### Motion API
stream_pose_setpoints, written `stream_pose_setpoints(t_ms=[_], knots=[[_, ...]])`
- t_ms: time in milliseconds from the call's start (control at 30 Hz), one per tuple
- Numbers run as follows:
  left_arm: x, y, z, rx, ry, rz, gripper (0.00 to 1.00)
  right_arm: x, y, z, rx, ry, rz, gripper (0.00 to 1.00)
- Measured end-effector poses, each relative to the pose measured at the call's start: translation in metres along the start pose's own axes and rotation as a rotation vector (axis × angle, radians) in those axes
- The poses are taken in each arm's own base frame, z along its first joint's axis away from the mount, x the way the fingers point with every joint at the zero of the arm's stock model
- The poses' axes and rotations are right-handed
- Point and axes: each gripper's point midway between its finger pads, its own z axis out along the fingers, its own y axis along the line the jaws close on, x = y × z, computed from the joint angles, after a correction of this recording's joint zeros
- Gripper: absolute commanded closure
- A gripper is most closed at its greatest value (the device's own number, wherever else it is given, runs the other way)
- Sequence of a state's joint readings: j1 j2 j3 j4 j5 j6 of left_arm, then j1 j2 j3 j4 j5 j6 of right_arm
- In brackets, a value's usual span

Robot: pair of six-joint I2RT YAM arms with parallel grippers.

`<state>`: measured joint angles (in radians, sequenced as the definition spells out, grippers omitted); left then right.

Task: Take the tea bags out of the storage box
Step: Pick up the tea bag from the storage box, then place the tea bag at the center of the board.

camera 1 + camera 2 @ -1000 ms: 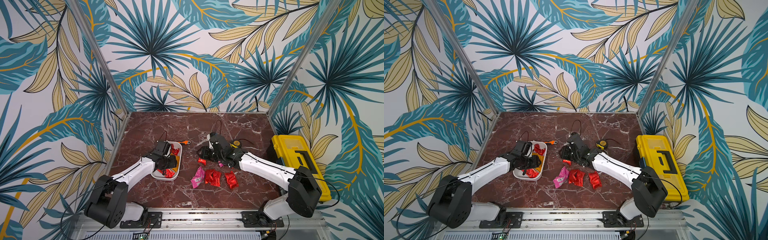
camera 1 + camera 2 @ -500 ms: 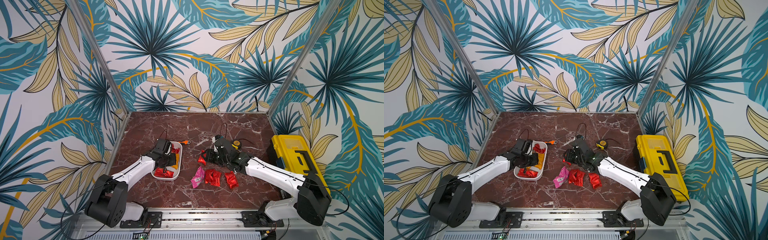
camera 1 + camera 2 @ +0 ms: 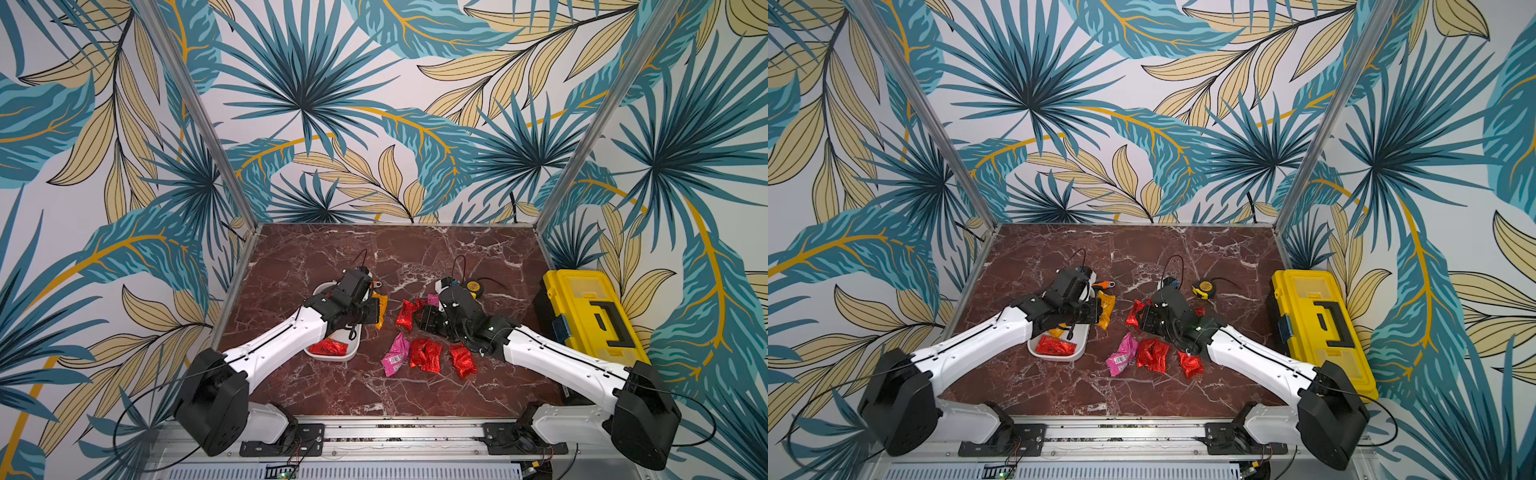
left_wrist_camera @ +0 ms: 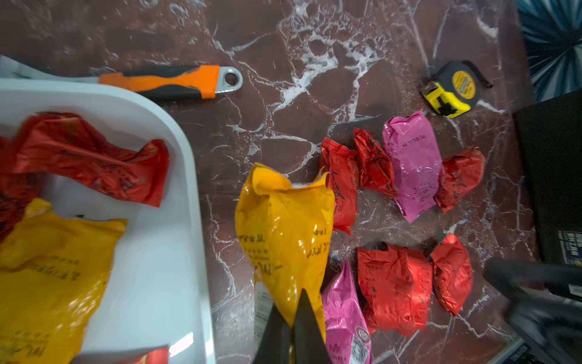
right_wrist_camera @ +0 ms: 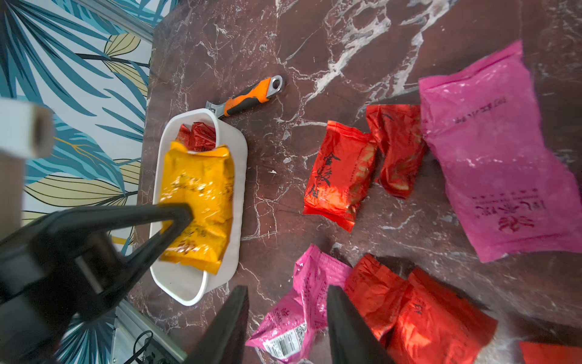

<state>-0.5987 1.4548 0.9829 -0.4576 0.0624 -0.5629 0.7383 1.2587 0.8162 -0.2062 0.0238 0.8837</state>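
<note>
Tea bag [image 4: 283, 227] between left fingers [image 4: 308, 331]

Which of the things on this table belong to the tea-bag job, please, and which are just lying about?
Job: storage box; tea bags inside it and on the table; orange-yellow tea bag in the left gripper.
Lying about: adjustable wrench, tape measure, yellow toolbox.

The left gripper [image 3: 1096, 312] clamps one orange-yellow foil sachet [image 3: 1106, 308], held just past the rim of the shallow white plastic tray [image 3: 1081, 349] on the right arm's side. Inside the tray are some red foil sachets [image 3: 1054, 345] and a second orange-yellow sachet [image 3: 1055, 332], partly hidden by the arm. On the dark red marble tabletop [image 3: 1059, 249] lie two pink foil sachets [image 3: 1121, 355] and several red ones [image 3: 1152, 353]. The right gripper [image 3: 1142, 320] hangs above them.
</note>
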Motion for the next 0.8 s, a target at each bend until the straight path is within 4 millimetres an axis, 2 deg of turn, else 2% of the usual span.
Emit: stream_pose_setpoints(t_ms=[100, 200, 267, 333, 433, 500, 567, 633, 733, 800], knots=[[0.004, 0.004, 0.030, -0.028, 0.047, -0.016, 0.95, 0.003, -0.006, -0.007, 0.009, -0.003, 0.011, 0.54], [0.006, 0.004, 0.054, -0.034, 0.078, -0.030, 0.88, 0.003, -0.010, -0.013, 0.015, -0.013, 0.016, 0.54], [0.007, 0.000, 0.067, -0.023, 0.089, -0.038, 0.80, 0.002, -0.010, -0.016, 0.016, -0.020, 0.018, 0.54], [0.006, -0.004, 0.075, -0.011, 0.093, -0.049, 0.62, 0.001, -0.011, -0.019, 0.019, -0.025, 0.018, 0.54], [0.004, -0.007, 0.074, -0.003, 0.083, -0.050, 0.43, 0.003, -0.013, -0.019, 0.028, -0.020, 0.018, 0.54], [-0.001, -0.008, 0.066, -0.006, 0.062, -0.045, 0.37, 0.003, -0.014, -0.019, 0.033, -0.017, 0.017, 0.53], [-0.011, -0.009, 0.047, -0.013, 0.018, -0.035, 0.35, 0.004, -0.015, -0.018, 0.036, -0.013, 0.016, 0.53], [-0.025, -0.010, 0.020, -0.024, -0.049, -0.026, 0.34, 0.005, -0.016, -0.015, 0.043, -0.007, 0.015, 0.53], [-0.048, -0.007, -0.032, -0.037, -0.177, -0.021, 0.34, 0.008, -0.018, -0.011, 0.052, 0.010, 0.012, 0.53], [-0.056, 0.008, -0.061, -0.064, -0.247, -0.029, 0.34, 0.011, -0.018, -0.007, 0.055, 0.024, 0.012, 0.53]])
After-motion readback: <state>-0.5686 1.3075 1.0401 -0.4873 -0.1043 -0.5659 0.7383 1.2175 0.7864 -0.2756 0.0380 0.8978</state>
